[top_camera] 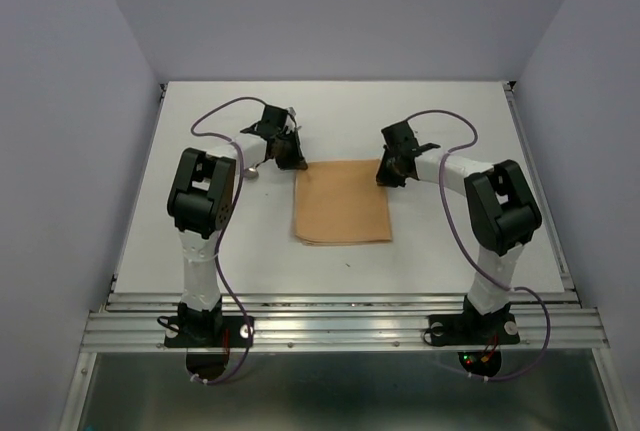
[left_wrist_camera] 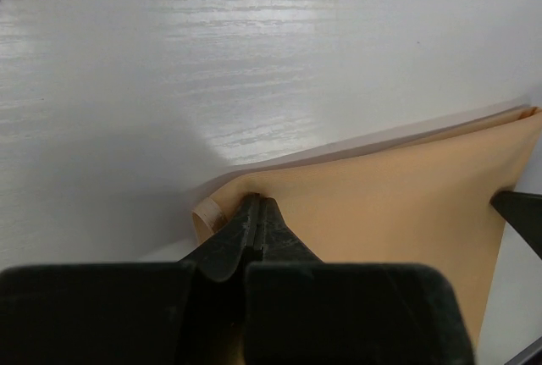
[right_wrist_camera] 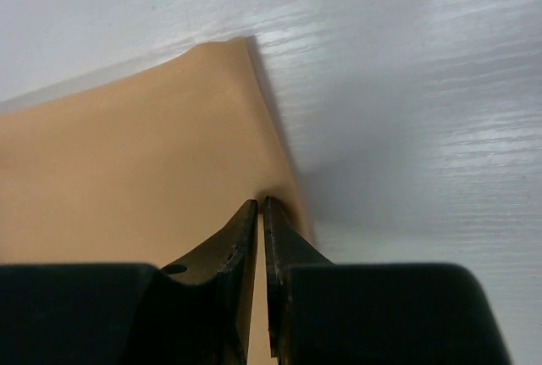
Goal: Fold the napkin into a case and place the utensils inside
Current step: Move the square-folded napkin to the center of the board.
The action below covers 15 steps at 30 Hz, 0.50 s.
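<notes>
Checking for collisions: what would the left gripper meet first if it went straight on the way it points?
The left gripper, shut on the napkin corner, faces only bare table beyond; probably that surface first, depth unclear.

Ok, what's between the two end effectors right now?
Only the napkin: its far edge spans from the left end effector to the right end effector, clearest in the top view.

lit brightly and evenly from above, with only faint, soft shadow along the near edge of the napkin (top_camera: 342, 201) in the overhead view. streaked with pale glare on the white table (left_wrist_camera: 254, 60) beyond the napkin in both wrist views, shaded grey just beside its lifted edges. fairly sharp on the cloth, blurred to flat black below the napkin, nearest the lens.
</notes>
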Tool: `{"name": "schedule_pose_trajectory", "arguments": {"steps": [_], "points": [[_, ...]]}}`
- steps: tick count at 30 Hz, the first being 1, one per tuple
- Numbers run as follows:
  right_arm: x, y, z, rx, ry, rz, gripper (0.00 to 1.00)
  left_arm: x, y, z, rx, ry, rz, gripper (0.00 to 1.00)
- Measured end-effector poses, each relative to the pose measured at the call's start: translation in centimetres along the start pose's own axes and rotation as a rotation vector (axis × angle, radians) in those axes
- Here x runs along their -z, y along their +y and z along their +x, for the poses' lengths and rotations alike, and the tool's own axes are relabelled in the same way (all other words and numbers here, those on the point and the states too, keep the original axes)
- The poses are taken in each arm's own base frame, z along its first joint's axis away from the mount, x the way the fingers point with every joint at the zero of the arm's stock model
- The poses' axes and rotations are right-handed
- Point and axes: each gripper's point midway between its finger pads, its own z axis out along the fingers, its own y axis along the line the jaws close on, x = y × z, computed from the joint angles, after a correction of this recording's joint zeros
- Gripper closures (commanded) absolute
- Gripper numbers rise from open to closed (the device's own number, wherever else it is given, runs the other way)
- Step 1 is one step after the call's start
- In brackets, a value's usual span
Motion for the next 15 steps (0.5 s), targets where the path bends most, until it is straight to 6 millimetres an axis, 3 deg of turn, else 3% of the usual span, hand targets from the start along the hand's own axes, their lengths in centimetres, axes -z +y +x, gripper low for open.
{"name": "schedule_pose_trajectory", "arguments": {"steps": [12,15], "points": [[-0.3,-3.9,-2.8,-0.019,-0.078,0.124,0.87,-0.6,-4.0,3.3,-0.045,0.054,0.051,1.0],[-0.1,-4.7,-3.1,-0.008,-0.08,0.143,0.81,-0.5,-4.3,3.8,-0.051,0.068,0.042,1.0]]}}
